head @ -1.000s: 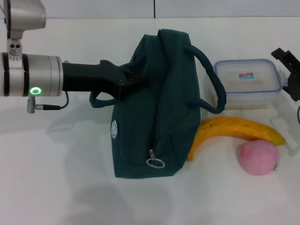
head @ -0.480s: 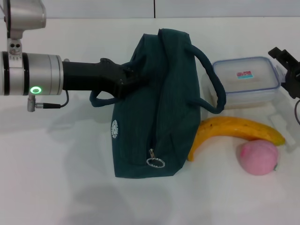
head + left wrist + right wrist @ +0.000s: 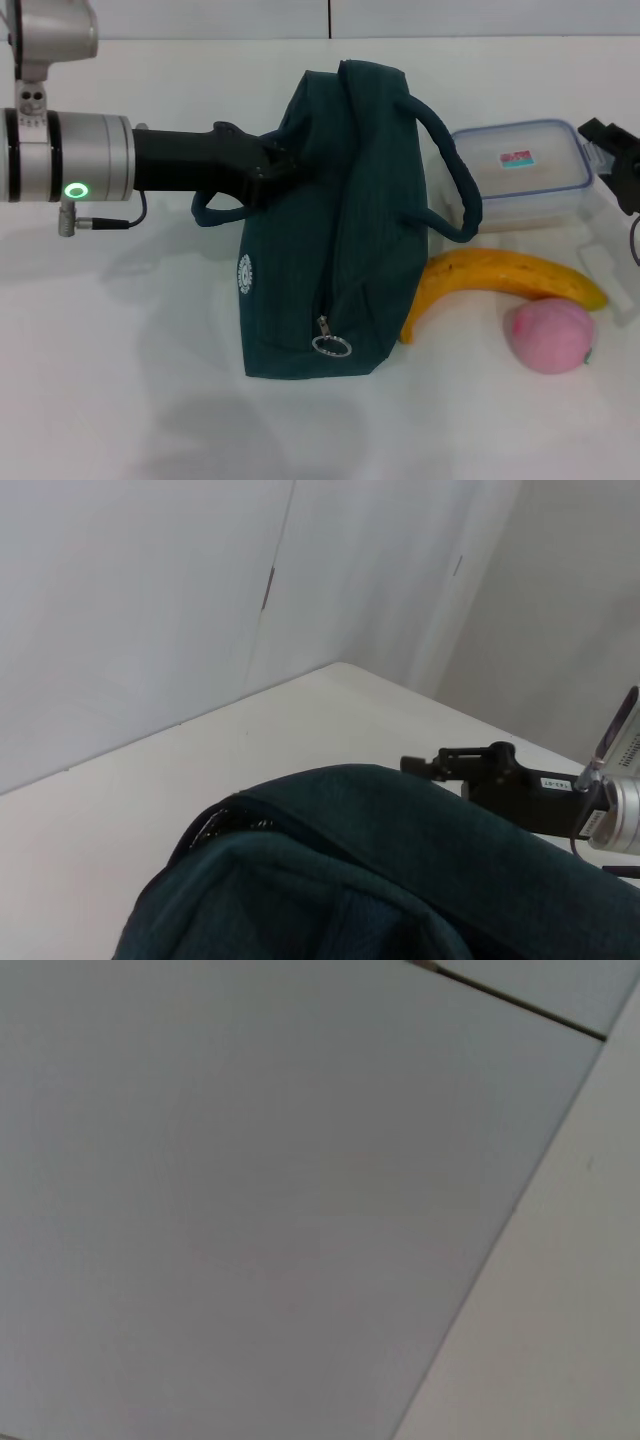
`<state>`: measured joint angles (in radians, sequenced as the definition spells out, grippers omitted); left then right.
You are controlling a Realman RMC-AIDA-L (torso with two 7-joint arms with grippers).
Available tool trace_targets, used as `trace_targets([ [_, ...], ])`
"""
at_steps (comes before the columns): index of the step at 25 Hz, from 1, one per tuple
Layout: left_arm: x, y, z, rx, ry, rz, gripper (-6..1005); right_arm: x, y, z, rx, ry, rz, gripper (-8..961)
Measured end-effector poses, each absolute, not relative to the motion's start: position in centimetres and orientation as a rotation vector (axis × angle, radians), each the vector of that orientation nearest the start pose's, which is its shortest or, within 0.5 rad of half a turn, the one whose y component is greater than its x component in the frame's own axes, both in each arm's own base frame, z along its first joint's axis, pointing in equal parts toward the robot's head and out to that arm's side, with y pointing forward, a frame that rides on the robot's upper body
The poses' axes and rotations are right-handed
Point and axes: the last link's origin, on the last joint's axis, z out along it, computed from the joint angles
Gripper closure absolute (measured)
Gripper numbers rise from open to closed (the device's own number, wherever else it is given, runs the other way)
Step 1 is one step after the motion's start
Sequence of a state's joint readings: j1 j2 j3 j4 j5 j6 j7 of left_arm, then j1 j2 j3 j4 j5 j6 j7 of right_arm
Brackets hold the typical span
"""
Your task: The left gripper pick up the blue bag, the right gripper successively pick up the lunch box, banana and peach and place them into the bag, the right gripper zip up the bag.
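The blue bag (image 3: 340,220) stands in the middle of the table, its top edge held up by my left gripper (image 3: 283,166), which reaches in from the left and is shut on the fabric near one handle. The bag's ring zip pull (image 3: 331,347) hangs low on the front. To the right of the bag lies the lunch box (image 3: 520,172), and my right gripper (image 3: 612,150) sits against its right end. In front of the box lie the banana (image 3: 500,278) and the peach (image 3: 549,336). The left wrist view shows the bag's top (image 3: 380,870) and the right gripper (image 3: 470,772) beyond it.
The white table (image 3: 120,380) runs to a pale wall at the back. A second bag handle (image 3: 455,180) loops out toward the lunch box. The right wrist view shows only wall and part of the table.
The lunch box has shifted a little to the left and back, and the right gripper has moved slightly at its right end. The left gripper and the bag have stayed still.
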<state>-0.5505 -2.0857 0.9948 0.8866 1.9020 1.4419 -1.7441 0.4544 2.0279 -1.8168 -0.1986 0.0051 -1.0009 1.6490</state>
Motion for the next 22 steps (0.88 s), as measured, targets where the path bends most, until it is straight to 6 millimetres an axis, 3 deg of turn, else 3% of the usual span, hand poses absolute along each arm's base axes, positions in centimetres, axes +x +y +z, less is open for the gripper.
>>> trace_targets([
  [6,-20.62,35.84,-0.34,-2.784,-0.701,-0.594,962,32.49,34.77,-2.67,-1.373,1.791,1.362,734],
  [22,-20.62,35.85,-0.29,-2.784,-0.693,-0.597,962,32.14,34.75,-2.86,-1.404,1.784,1.361,780],
])
